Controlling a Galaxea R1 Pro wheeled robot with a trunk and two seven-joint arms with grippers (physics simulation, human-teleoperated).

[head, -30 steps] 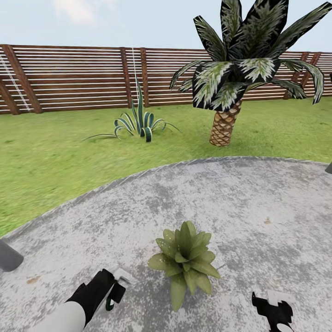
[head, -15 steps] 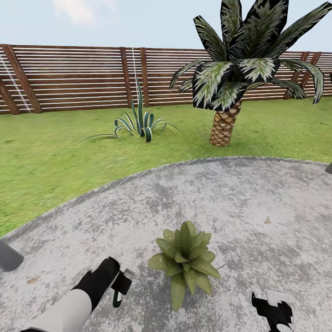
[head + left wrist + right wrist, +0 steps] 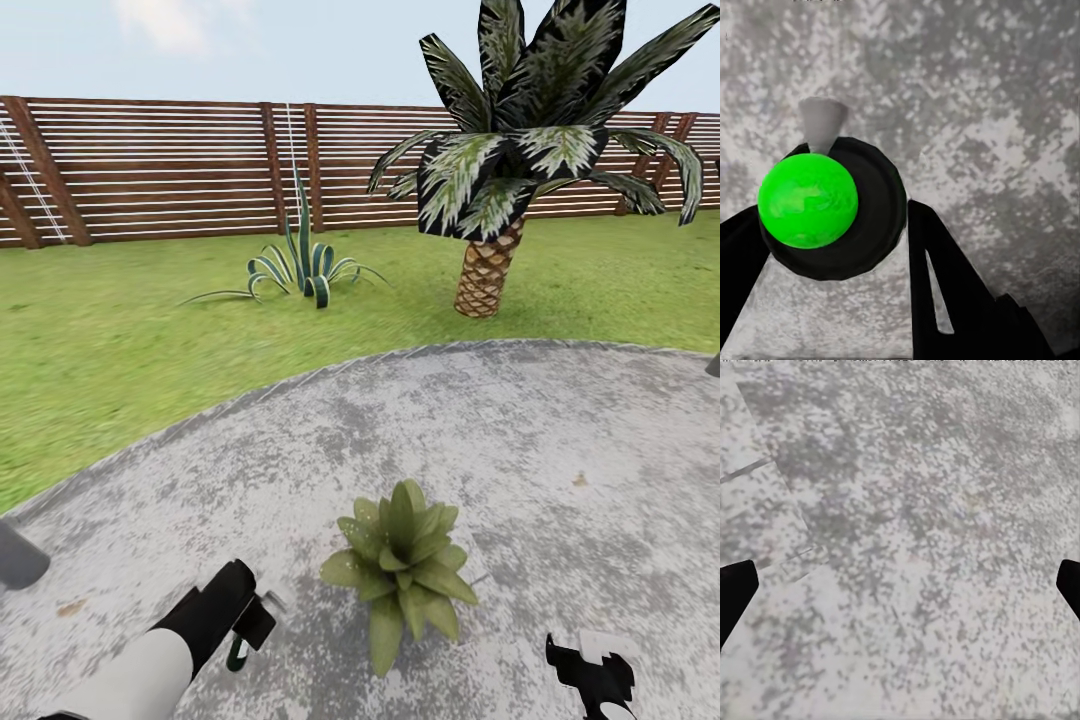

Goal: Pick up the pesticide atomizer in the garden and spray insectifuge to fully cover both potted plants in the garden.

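Note:
One potted plant [image 3: 402, 566], a low rosette of pointed green leaves, stands on the grey stone patio [image 3: 520, 440] just ahead of me; its pot is hidden under the leaves. I cannot make out any specks on them. Left of the plant, my left gripper [image 3: 246, 628] is shut on the pesticide atomizer [image 3: 252, 622]. The left wrist view shows the atomizer [image 3: 874, 202] from above as a dark round bottle with a bright green top and a grey nozzle, between the left gripper's [image 3: 832, 225] black fingers. My right gripper [image 3: 590, 668] hangs open to the plant's right, over bare stone [image 3: 900, 592].
Grass surrounds the patio's curved edge. A striped spiky plant [image 3: 300, 265] and a big palm [image 3: 487, 270] grow in front of the slatted brown fence [image 3: 150, 170]. A grey object [image 3: 15, 555] sits at the left edge and a dark one [image 3: 712, 365] at the right edge.
My left arm has shifted slightly toward the plant, and the held atomizer has swung a little. The right gripper and the plant have stayed where they were.

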